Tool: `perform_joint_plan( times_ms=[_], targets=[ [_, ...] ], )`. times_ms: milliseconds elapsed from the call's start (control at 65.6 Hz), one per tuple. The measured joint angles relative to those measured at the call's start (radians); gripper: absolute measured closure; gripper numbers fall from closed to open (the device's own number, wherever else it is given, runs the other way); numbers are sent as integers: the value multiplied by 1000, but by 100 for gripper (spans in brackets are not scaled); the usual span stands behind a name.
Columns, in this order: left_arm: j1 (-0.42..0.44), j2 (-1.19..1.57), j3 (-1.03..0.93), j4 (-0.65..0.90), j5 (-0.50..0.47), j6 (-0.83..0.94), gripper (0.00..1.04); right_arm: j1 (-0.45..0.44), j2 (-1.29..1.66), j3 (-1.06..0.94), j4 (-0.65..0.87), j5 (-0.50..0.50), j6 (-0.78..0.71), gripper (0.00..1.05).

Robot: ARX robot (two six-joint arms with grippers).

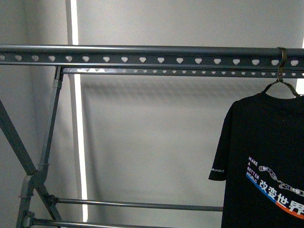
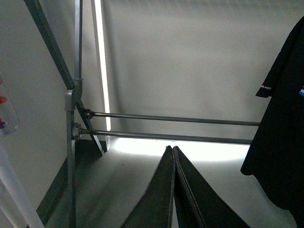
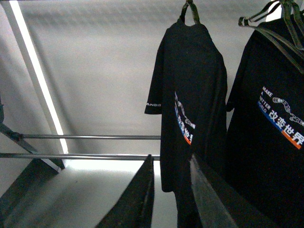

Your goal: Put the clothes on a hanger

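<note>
Dim, greyish frames; a bright vertical light strip [image 1: 74,21] glares, soft rail shadows on wall

A: What hangs there?
B: Two black shirts: one [image 3: 187,95] turned edge-on, another [image 3: 270,123] beside it, print facing out.
A: The gripper [image 3: 173,192]?
B: Fingers apart, below them, near two crossbars [image 3: 80,146].

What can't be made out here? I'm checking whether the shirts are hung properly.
- Front view: T-shirt is cut off by the right and bottom edges.
- Right wrist view: rack rail lies beyond the top edge, so the hooks' seating is unseen; a second T-shirt is cut off at right.
- Left wrist view: only a sleeve and part of the body show.
</note>
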Motion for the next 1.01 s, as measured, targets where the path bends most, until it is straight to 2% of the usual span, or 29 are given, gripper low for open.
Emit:
perform_joint_plan(
  times_ms=[46,61,107,198,412,503,1006],
  targets=[
    [0,0,0,0,0,0,101,23,-26,-23,6,23,-2,92],
    [0,0,0,0,0,0,101,51,-36,-34,6,67,-3,97],
    [0,0,0,0,0,0,101,97,-48,-49,6,127,-4,103],
    [0,0,0,0,0,0,101,148,-73,-78,6,139,-5,102],
    [0,0,0,0,0,0,101,153,-125,-123,3,147,-5,102],
    [0,0,0,0,0,0,101,153,-234,-140,-113,148,-5,102],
    [0,0,0,0,0,0,13,153,-323,-207,-113,148,-5,102]
  ],
)
